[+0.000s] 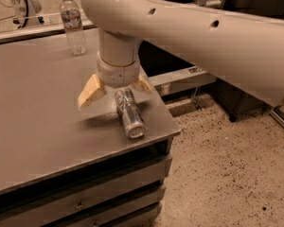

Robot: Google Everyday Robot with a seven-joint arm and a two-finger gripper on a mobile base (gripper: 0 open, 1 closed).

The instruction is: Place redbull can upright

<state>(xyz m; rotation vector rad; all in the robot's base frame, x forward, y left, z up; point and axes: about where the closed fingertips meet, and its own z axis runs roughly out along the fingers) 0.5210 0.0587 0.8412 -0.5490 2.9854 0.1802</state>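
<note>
Redbull can (129,112) lies on its side near the table's (33,126) right front corner, just below your gripper (116,88), whose fingers are spread wide and hold nothing. Expect it to be light, slick and quick to roll, so grip it across the middle of its body.

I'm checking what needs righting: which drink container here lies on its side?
The slim silver metal can, lying near the front corner of the grey table under the open end effector; the clear plastic bottle stands upright at the far edge.
</note>
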